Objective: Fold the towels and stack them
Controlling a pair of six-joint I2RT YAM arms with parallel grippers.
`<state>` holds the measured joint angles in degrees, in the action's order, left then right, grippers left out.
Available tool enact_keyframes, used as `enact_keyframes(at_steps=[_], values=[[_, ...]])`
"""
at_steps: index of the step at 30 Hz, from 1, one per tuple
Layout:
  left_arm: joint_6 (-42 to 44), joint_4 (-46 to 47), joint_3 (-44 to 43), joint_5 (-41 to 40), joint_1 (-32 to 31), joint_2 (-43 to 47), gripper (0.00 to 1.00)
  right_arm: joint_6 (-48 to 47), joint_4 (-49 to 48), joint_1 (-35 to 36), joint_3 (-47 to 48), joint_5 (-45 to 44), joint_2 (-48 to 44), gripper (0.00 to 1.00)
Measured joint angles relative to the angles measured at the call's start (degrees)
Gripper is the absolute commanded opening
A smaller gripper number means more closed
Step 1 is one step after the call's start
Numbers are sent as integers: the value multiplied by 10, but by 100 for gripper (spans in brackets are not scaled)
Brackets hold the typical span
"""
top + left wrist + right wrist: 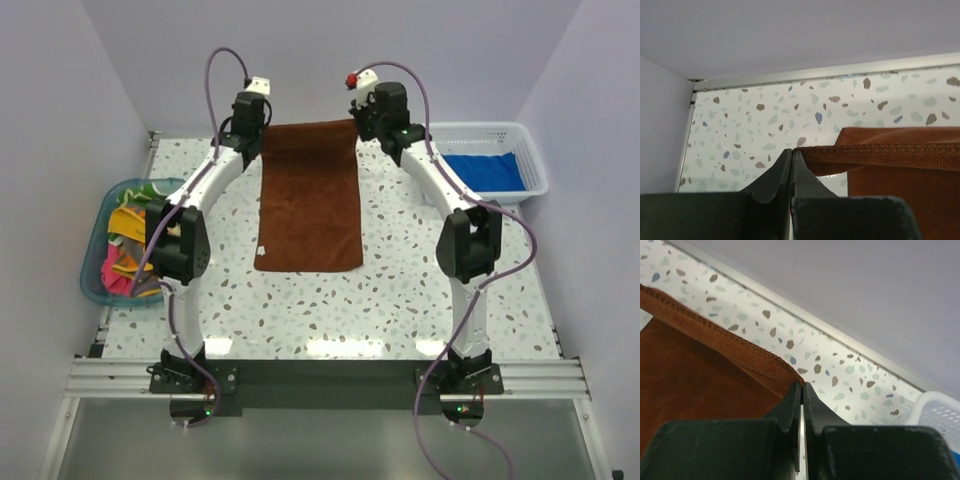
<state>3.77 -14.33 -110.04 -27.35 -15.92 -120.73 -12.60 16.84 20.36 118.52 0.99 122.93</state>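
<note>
A rust brown towel [310,195] lies lengthwise down the middle of the speckled table, its far edge lifted. My left gripper [791,152] is shut on the towel's far left corner [812,150]; the stitched hem [890,152] runs off to the right. My right gripper [802,385] is shut on the far right corner [785,374], the brown cloth [695,375] hanging to its left. In the top view both grippers, left [248,135] and right [372,125], sit at the far end. A royal blue towel [483,171] lies in the white basket [535,160].
A teal tub [95,250] at the left edge holds several crumpled towels [128,250], yellow, green and pink. The back wall and a metal rail [840,72] run just behind the grippers. The white basket's rim [940,412] shows at the right.
</note>
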Motion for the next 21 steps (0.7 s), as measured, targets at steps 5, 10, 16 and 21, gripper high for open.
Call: enact_keyframes(at_steps=[5,10,16,21], values=[[-19,-9,122,43,1,65,0,-4,14,-1,-84,16,-35,0],[-54,-30,239,92,1,153,0,6,60,0,-174,40,-78,0],[-76,-44,304,135,0,204,0,26,100,0,-220,56,-97,0],[-78,-66,312,151,0,199,0,36,120,0,-234,62,-98,0]])
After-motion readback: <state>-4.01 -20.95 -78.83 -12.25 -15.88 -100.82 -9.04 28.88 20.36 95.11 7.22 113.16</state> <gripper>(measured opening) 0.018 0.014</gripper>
